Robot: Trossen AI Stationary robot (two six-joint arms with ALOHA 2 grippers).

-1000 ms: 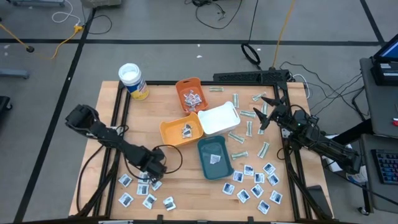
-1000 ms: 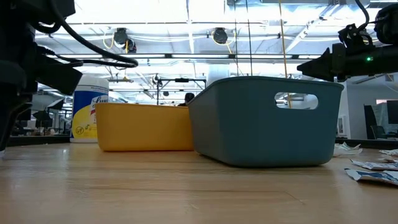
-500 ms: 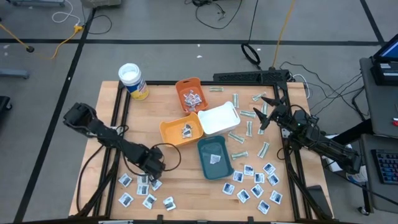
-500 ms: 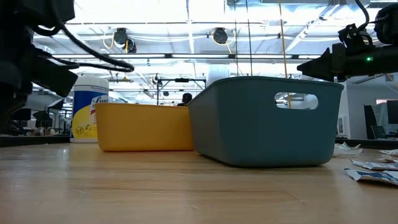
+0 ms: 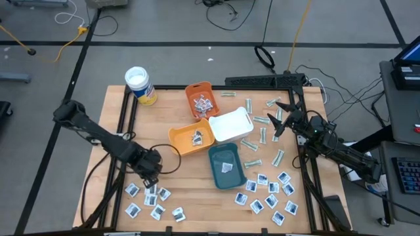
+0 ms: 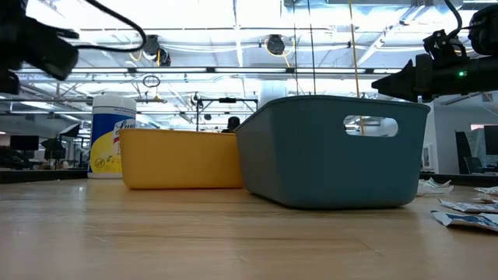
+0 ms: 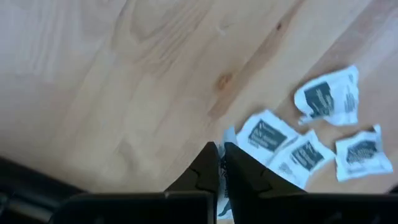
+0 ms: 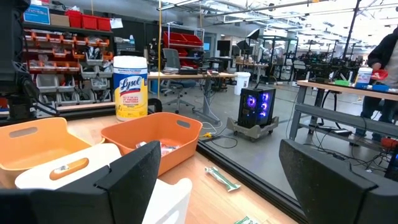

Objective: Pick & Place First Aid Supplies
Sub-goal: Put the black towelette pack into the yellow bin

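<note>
Right now the left gripper (image 7: 219, 163) has its fingers pinched almost shut, w/ a thin white sachet (image 7: 227, 138) caught between the tips. It hangs a bit above the wood table (image 5: 190, 172), just over a bunch of white sachets (image 5: 152, 202) near the front left corner. In the high view the left gripper (image 5: 150, 165) sits between that bunch and the yellow tray (image 5: 190, 137).

More sachets (image 5: 270, 195) w/ blue print lie at the front right, & thin grey-green strips (image 5: 262, 135) lie at the back right. A few packets are inside the orange tray (image 5: 201, 99), the yellow tray & the teal tray (image 5: 226, 166). The white tray (image 5: 231, 125) sits between them.

The right gripper (image 5: 281, 118) hangs over the strips at the right side, fingers spread wide, holding nothing.

A canister (image 5: 140, 86) w/ a white lid & yellow label stands at the back left corner.
</note>
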